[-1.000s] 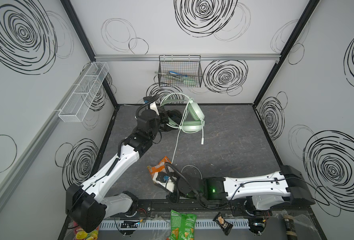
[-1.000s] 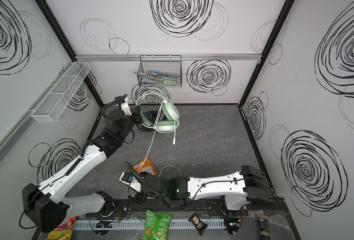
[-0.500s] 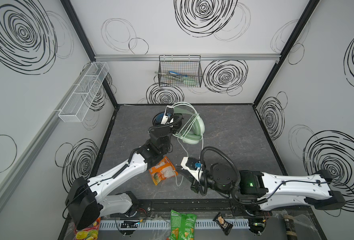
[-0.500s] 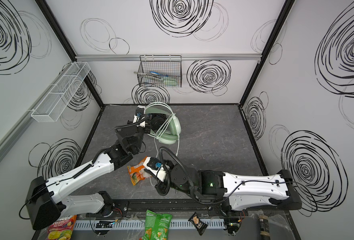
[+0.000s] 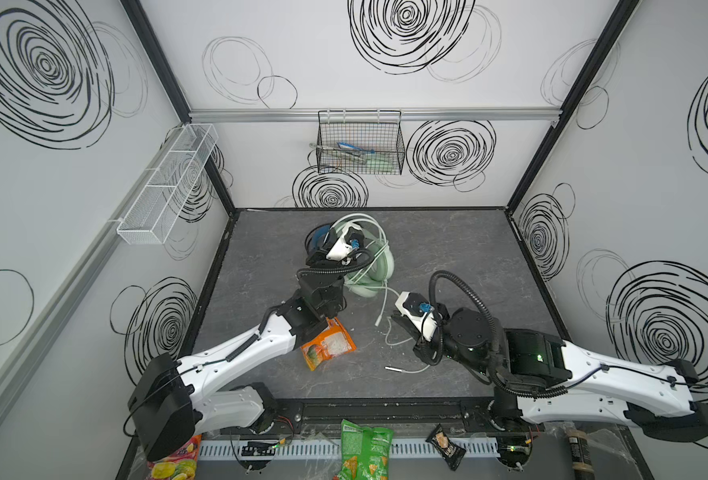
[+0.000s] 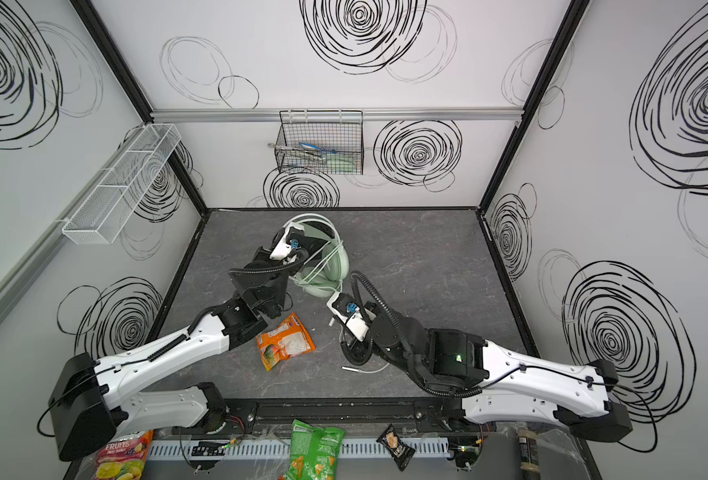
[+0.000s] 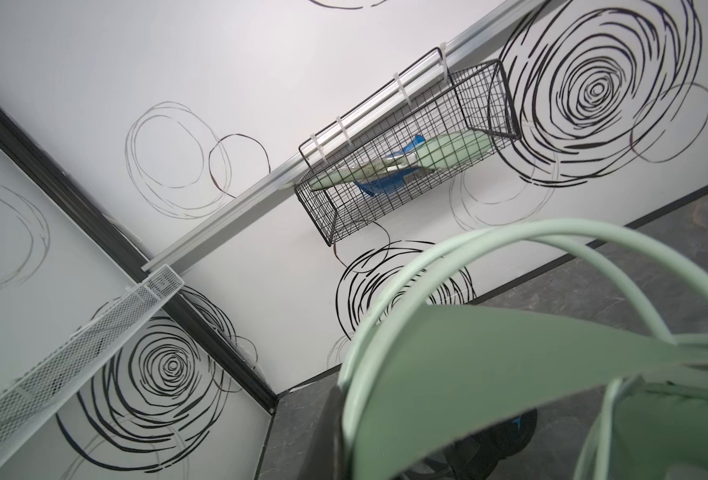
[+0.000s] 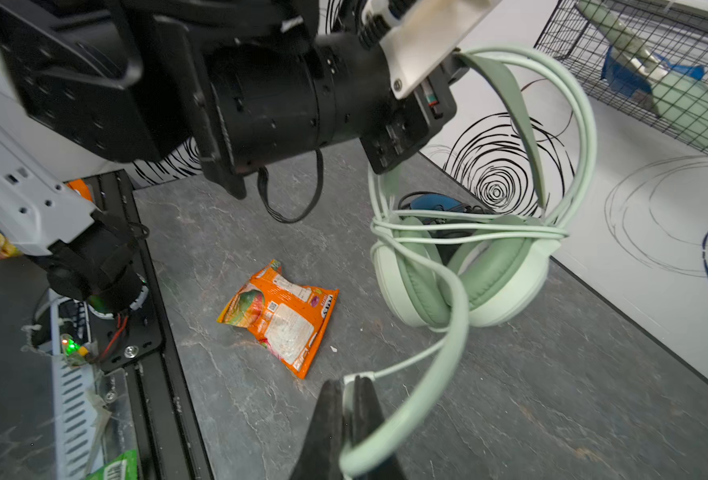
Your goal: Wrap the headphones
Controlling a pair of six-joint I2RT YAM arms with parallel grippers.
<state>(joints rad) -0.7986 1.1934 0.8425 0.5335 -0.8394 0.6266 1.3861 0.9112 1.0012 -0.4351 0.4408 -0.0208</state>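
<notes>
The pale mint-green headphones [image 5: 372, 272] [image 6: 332, 266] [image 8: 475, 270] hang above the table, earcups down. My left gripper [image 8: 455, 65] is shut on their headband [image 7: 489, 365]. Their whitish cable runs in several loops around the earcups and the band. From there it drops to my right gripper [image 8: 348, 399] [image 5: 396, 322], which is shut on it. The cable's tail and plug [image 5: 391, 368] lie on the table. The black headphones with blue inner cups [image 5: 316, 241] [image 8: 431, 203] lie behind the green pair, mostly hidden.
An orange snack packet [image 5: 329, 343] [image 8: 279, 320] lies under the left forearm. A black wire basket [image 5: 360, 145] hangs on the back wall. A white mesh shelf [image 5: 165, 187] hangs on the left wall. Snack bags [image 5: 362, 453] lie along the front rail.
The left arm has kept the green headphones near the back middle. The right arm swung from the front left to the right with the cable, which now loops around the headset.
</notes>
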